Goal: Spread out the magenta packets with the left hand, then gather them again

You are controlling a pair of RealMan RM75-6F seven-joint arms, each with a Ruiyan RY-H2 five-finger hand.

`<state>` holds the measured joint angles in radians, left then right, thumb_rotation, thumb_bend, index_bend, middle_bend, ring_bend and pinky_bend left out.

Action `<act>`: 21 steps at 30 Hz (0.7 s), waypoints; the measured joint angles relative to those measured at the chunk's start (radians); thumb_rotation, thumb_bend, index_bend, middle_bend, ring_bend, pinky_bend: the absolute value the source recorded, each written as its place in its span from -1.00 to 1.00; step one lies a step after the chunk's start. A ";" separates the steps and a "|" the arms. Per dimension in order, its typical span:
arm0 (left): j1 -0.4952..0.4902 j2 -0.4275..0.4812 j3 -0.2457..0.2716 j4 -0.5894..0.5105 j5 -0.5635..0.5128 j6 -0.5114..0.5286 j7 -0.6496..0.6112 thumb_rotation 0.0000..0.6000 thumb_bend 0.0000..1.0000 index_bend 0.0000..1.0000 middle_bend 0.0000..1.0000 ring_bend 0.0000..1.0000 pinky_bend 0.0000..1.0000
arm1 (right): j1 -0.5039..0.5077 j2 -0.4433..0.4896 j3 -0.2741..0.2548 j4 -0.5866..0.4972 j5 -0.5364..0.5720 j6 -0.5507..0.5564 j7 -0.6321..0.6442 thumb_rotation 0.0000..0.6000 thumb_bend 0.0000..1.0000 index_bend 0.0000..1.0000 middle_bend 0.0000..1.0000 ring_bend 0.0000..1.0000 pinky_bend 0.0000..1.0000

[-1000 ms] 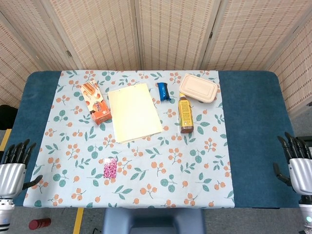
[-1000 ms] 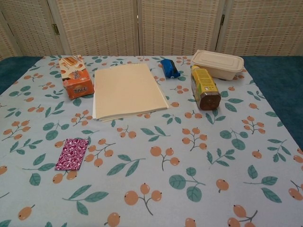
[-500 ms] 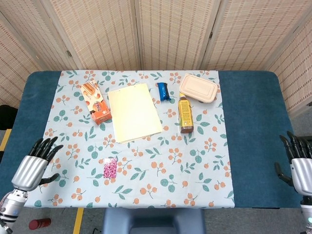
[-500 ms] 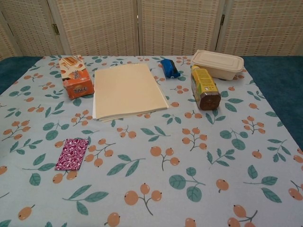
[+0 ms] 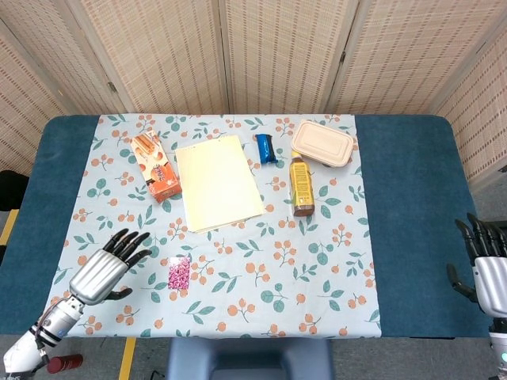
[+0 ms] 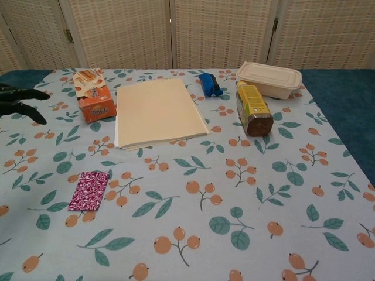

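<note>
The magenta packets (image 5: 179, 272) are lying stacked on the floral worktop (image 5: 317, 261), near its front edge. The left hand (image 5: 105, 271) is hovering just beside them, fingers (image 5: 131, 243) spread apart, holding nothing. The right hand (image 5: 487, 269) is waiting, fingers open, off the worktop's right side.

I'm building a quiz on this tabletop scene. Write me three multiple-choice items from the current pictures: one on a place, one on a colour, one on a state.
1. Where do the magenta packets lie?
A. On the paper sheets
B. Near the front edge of the cloth, left of centre
C. Beside the lidded food container

2. What colour is the small wrapped bar behind the lying bottle?
A. Blue
B. Green
C. Yellow

3. How is the left hand?
A. Pressing on the packets
B. Gripping the orange snack box
C. Open, apart from the packets

Answers:
1 B: the magenta packets sit on the floral cloth, well in front of the paper sheets.
2 A: the wrapped bar is blue.
3 C: the left hand has spread fingers, holding nothing.
</note>
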<state>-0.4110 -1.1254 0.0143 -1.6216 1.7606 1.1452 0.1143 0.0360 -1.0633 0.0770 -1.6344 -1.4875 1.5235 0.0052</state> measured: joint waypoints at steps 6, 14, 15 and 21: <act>-0.063 -0.031 0.004 -0.012 -0.018 -0.096 0.002 1.00 -0.68 -0.50 -0.93 -0.99 -1.00 | -0.002 0.004 -0.001 -0.001 0.004 -0.003 0.006 1.00 -0.09 -1.00 -1.00 -1.00 -1.00; -0.115 -0.074 0.016 -0.026 -0.065 -0.181 -0.049 1.00 -0.77 -0.37 -0.94 -1.00 -1.00 | -0.003 0.002 -0.003 0.002 0.007 -0.009 0.013 1.00 -0.09 -1.00 -1.00 -1.00 -1.00; -0.118 -0.083 0.017 -0.025 -0.070 -0.184 -0.057 1.00 -0.78 -0.33 -0.94 -1.00 -1.00 | -0.002 0.002 -0.003 0.002 0.007 -0.010 0.014 1.00 -0.09 -1.00 -1.00 -1.00 -1.00; -0.130 -0.126 0.021 -0.006 -0.102 -0.194 -0.064 0.97 -0.81 -0.28 -0.94 -1.00 -1.00 | -0.004 0.002 -0.003 0.005 0.009 -0.011 0.019 1.00 -0.09 -1.00 -1.00 -1.00 -1.00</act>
<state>-0.5406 -1.2517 0.0351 -1.6275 1.6589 0.9517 0.0498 0.0324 -1.0618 0.0736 -1.6291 -1.4789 1.5126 0.0238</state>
